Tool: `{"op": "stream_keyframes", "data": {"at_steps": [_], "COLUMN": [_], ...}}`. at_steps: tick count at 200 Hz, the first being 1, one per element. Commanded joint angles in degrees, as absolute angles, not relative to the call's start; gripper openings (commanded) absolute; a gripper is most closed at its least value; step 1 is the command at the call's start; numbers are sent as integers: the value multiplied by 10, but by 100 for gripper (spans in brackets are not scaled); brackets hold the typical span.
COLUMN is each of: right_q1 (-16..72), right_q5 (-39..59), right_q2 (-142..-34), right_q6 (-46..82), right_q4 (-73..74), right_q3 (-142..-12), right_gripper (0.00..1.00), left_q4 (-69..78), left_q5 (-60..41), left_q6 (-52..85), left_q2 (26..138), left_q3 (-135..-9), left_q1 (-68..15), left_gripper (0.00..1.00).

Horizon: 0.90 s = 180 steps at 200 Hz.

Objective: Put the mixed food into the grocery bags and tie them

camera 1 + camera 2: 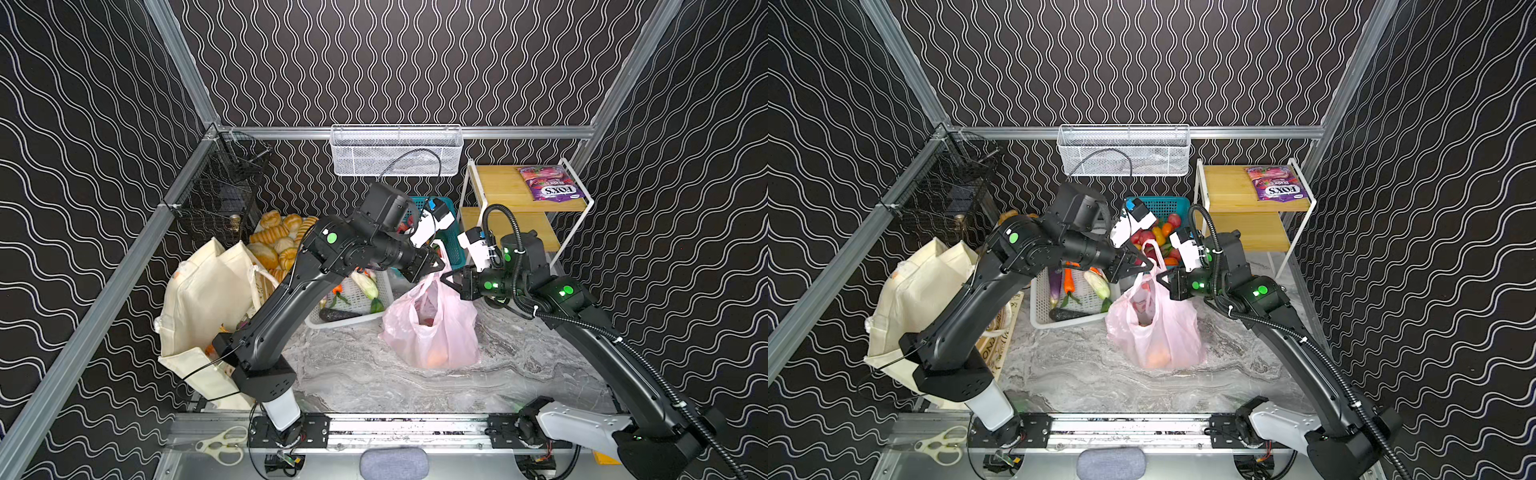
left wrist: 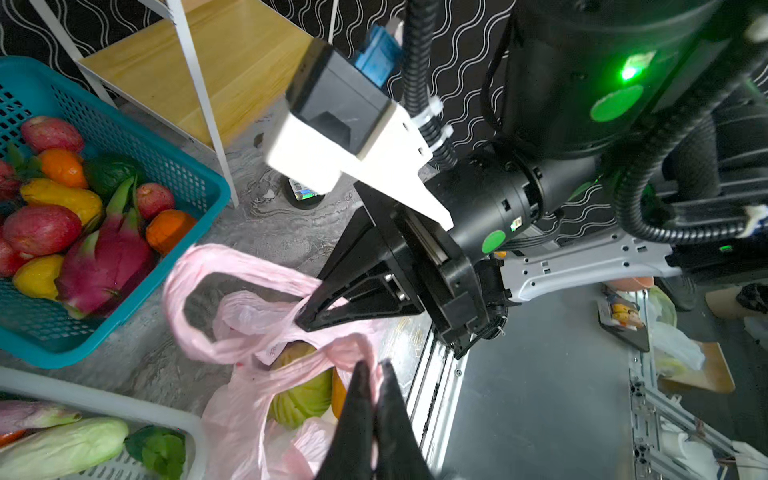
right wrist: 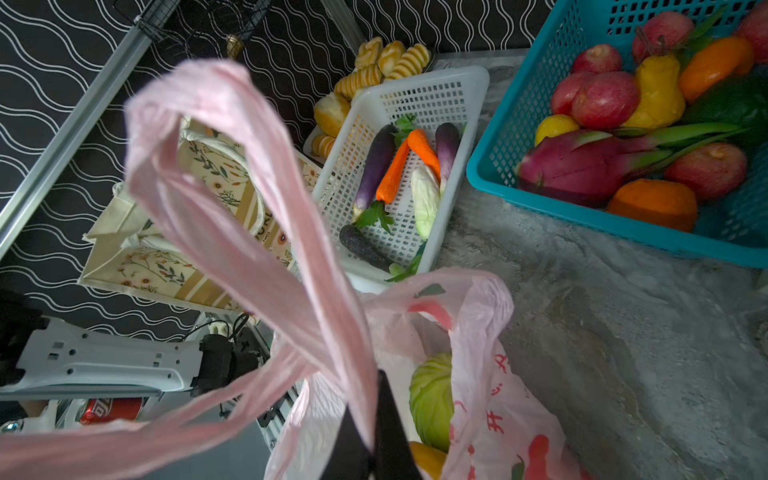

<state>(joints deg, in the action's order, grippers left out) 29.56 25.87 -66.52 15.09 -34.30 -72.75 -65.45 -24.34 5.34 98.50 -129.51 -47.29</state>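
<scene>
Grey marbled bench [image 1: 353, 374], boxed in by black walls with wavy white lines, carries the pink plastic bag [image 1: 432, 332], which stands upright near the middle, just in front of two baskets. Through its open mouth the green cabbage [image 3: 432, 399] shows, and a round orange vegetable [image 1: 436, 358] shows through the thin film low down. Both loop handles are held up above the bag. The left gripper [image 2: 374, 370] has its fingers pressed together on one strip of pink handle. The right gripper [image 2: 303, 318] has its fingers pinched together on the other handle, which forms an open loop. The two grippers sit close together over the bag's mouth, tips nearly facing. Just behind the bag a white basket [image 1: 332, 325] holds aubergines, carrots and pale green vegetables, and a teal basket [image 3: 519, 137] holds red, yellow and orange fruit with a pink dragon fruit [image 3: 582, 162]. Golden bread rolls [image 1: 274, 239] lie behind the white basket. At the bench's left edge, behind the left arm, stands the cream canvas tote [image 1: 199, 299]; what lies inside cannot be made out. On the top board of the wooden shelf [image 1: 498, 189] in the right rear corner lies a purple FOX'S pouch [image 1: 548, 188]. White-handled scissors [image 1: 222, 446] rest on the metal front ledge.
</scene>
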Motion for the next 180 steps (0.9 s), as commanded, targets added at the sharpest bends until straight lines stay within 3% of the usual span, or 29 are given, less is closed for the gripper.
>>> {"op": "stream_keyframes", "data": {"at_steps": [1, 34, 111, 129, 147, 180], "right_q1": [295, 295, 292, 284, 279, 279], "right_q5": [323, 405, 387, 389, 396, 408], "right_q2": [-660, -652, -618, -601, -581, -560], "right_q6": [126, 85, 55, 65, 69, 59], "right_q4": [-309, -277, -246, -231, -211, -173], "right_q3": [-714, -687, -629, -605, -579, -524], "right_gripper": [3, 9, 17, 26, 43, 63], "left_q4": [-672, -661, -651, -635, -632, -651], "left_q5": [-269, -326, -285, -287, -302, -329], "left_q6": [17, -1, 0, 4, 6, -2], "left_q2": [993, 1014, 1036, 1031, 1033, 1048], "left_q3": [-1300, -1306, -1311, -1298, -1291, -1294], "left_q1": [-473, -474, -472, -473, -473, -472], "left_gripper": [0, 0, 0, 0, 0, 0]}}
